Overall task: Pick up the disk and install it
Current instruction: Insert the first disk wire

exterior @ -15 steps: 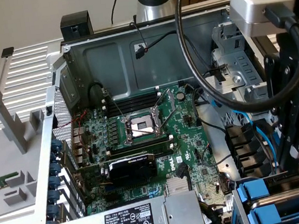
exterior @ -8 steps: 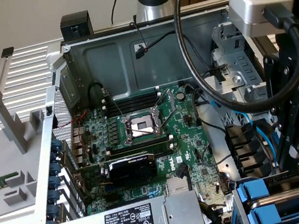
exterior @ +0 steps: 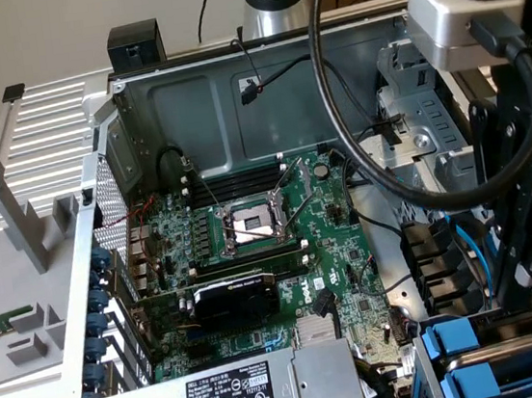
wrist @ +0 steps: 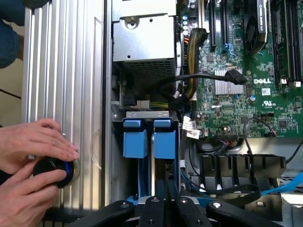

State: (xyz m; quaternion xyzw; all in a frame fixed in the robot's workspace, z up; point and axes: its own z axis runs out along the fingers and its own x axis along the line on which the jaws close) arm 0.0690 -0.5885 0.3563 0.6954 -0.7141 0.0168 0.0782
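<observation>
Two blue-railed carriers sit side by side in the drive bay (wrist: 142, 115) at the case's corner. The disk (wrist: 164, 144) is the one under my fingers; I see its blue end tab and rails, while its metal face is hidden. My gripper (wrist: 163, 182) reaches down onto it with its dark fingers drawn together, shut. Whether they clamp the disk or just rest on it I cannot tell. In the exterior view the black gripper (exterior: 530, 307) hangs over the blue carriers (exterior: 458, 342) at the lower right.
Two hands of a person (wrist: 33, 142) work a round black knob (wrist: 53, 171) on the ribbed silver panel (wrist: 61, 71) beside the case. The grey power-supply box (exterior: 270, 393), black graphics card (exterior: 235, 300), motherboard (exterior: 339, 239) and loose black cables (wrist: 199, 80) lie close to the bay.
</observation>
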